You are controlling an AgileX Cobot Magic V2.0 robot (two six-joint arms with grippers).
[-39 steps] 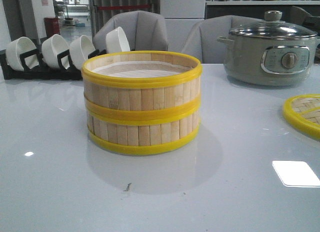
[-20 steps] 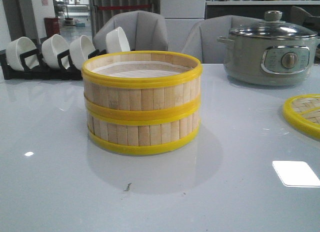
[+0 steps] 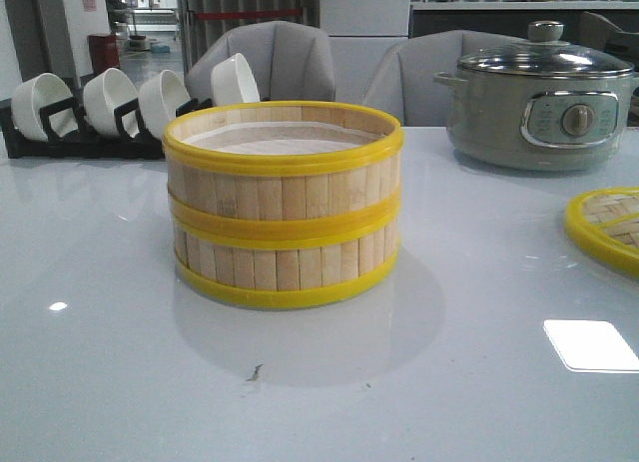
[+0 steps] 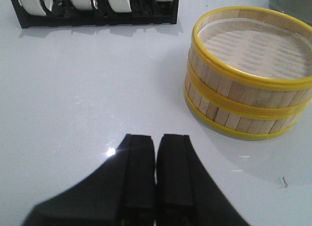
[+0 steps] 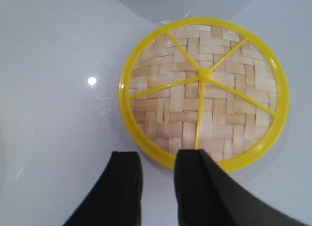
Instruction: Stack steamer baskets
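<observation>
The pale glossy bench (image 3: 110, 382) carries everything here. Towards its far right corner stands a grey-green electric pot (image 3: 539, 108) under a glass cover, and along the far left edge a black rack (image 3: 60, 138) holds white bowls on edge.

The steamer baskets (image 3: 285, 208) sit mid-bench, one already on top of the other, their yellow rims lined up all round so that the pair reads as a single drum; the stacking looks done. A whitish liner shows inside the upper ring. Thin bamboo slats and hollow walls suggest they are light and fairly stiff, though the slats could crack under a hard squeeze and the smooth yellow rim may slide against the pads. The safest hold would be across the wall, one finger inside and one outside, just under the top rim.

The woven lid (image 5: 204, 89) lies flat at the right edge of the bench, well apart from the stack.

The left hand (image 4: 156, 148) hangs over bare bench near the stack, clenched with its pads together and nothing between them. The right hand (image 5: 157, 160) hovers at the lid's near rim, fingers parted and empty; neither finger touches that rim, both being still well above it.
</observation>
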